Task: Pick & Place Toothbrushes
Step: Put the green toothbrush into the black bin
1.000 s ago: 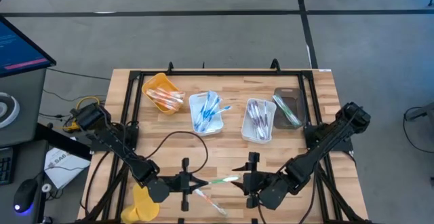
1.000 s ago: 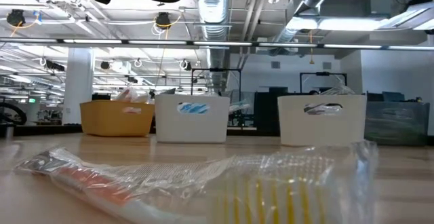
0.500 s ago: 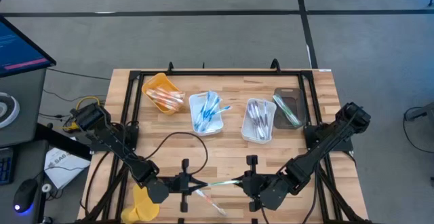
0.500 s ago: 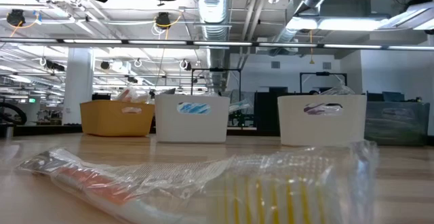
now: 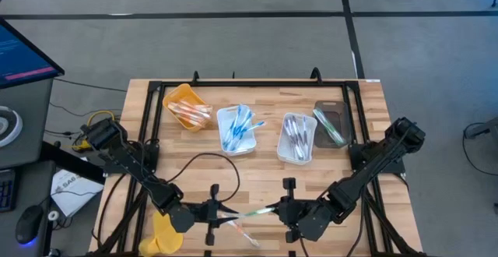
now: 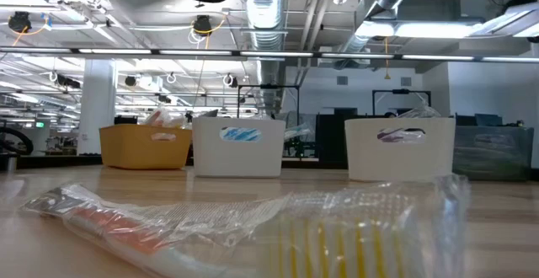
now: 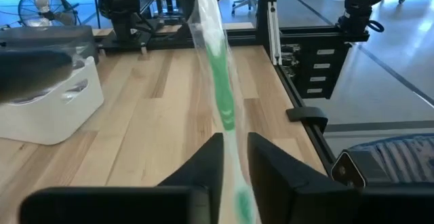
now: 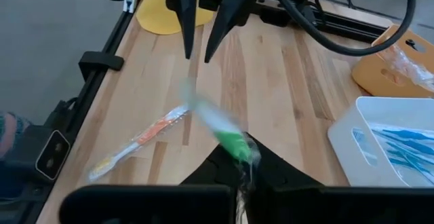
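The green toothbrush (image 5: 250, 211), held above the near counter (image 5: 257, 171) edge, has passed to the right gripper (image 5: 285, 208), now clamped on it, while the left gripper (image 5: 214, 212) has opened beside its tip, completing the handover.

The wooden table (image 5: 257, 171) carries four trays in a row along its far half. The yellow tray (image 5: 185, 105) sits at the left end, then a white tray (image 5: 236, 129), a second white tray (image 5: 296, 138), and a dark tray (image 5: 330, 123) touching it. Off the table's left edge stands a monitor (image 5: 23, 54).
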`<state>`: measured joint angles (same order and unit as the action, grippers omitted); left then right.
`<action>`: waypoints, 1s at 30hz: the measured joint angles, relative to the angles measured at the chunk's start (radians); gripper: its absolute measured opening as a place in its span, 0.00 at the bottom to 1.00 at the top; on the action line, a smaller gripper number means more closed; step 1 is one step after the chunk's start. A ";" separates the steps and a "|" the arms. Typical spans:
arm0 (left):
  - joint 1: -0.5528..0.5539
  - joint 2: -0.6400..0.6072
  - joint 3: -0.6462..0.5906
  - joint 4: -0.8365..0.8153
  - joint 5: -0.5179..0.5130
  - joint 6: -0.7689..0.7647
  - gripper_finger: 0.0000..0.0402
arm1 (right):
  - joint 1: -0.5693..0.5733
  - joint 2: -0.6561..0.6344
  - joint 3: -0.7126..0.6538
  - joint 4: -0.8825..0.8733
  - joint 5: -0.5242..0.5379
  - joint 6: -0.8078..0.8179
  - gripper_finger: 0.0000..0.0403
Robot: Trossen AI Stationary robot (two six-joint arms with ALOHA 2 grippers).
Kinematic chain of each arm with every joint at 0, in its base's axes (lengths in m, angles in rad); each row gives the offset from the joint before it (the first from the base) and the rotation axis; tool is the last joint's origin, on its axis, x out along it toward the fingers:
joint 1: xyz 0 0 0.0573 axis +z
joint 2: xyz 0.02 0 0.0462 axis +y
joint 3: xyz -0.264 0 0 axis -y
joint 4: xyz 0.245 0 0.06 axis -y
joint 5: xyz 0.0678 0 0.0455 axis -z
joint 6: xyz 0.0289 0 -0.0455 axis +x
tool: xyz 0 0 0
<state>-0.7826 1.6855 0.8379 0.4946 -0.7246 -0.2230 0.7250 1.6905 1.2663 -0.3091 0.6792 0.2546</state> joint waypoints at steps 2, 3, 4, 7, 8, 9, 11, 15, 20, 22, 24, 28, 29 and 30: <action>0.000 0.000 0.000 0.000 0.000 0.000 0.19 | 0.000 0.000 0.000 -0.003 0.000 0.000 0.00; 0.000 0.000 0.000 0.000 0.000 -0.001 0.21 | 0.000 0.000 0.000 -0.004 0.000 0.000 0.00; 0.000 0.000 0.000 0.001 0.000 -0.001 0.23 | 0.000 0.000 0.000 -0.004 0.000 0.000 0.00; 0.000 0.000 0.000 0.002 0.000 -0.001 0.31 | 0.000 0.000 0.000 -0.008 0.000 0.004 0.00; 0.000 0.000 0.000 0.002 0.000 -0.002 0.34 | 0.001 0.000 0.000 -0.012 0.000 0.007 0.00; 0.000 0.000 0.000 0.002 0.000 -0.002 0.36 | 0.001 0.000 0.000 -0.019 -0.001 0.015 0.00; 0.000 0.000 0.000 0.003 0.000 -0.002 0.40 | 0.001 0.000 0.000 -0.045 0.000 0.045 0.00; 0.000 0.000 0.000 0.003 0.000 0.006 0.46 | 0.005 0.000 0.000 -0.138 0.005 0.154 0.00; 0.000 0.000 0.000 0.003 0.000 0.007 0.49 | 0.029 -0.002 0.000 -0.258 0.057 0.267 0.00; 0.000 0.000 0.000 0.003 0.000 0.007 0.49 | 0.045 -0.013 0.000 -0.316 0.094 0.304 0.00; 0.000 0.000 0.000 0.003 0.000 0.008 0.48 | 0.062 -0.039 0.000 -0.380 0.136 0.362 0.00; 0.000 0.000 0.000 0.002 0.000 0.009 0.47 | 0.114 -0.087 0.000 -0.525 0.222 0.507 0.00; 0.000 0.000 0.000 0.002 0.000 0.008 0.47 | 0.131 -0.100 0.000 -0.559 0.245 0.545 0.00; 0.000 0.000 0.000 0.002 0.000 0.009 0.47 | 0.149 -0.112 0.000 -0.596 0.269 0.587 0.00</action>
<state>-0.7822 1.6855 0.8379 0.4967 -0.7246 -0.2142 0.8743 1.5785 1.2667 -0.9054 0.9486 0.8417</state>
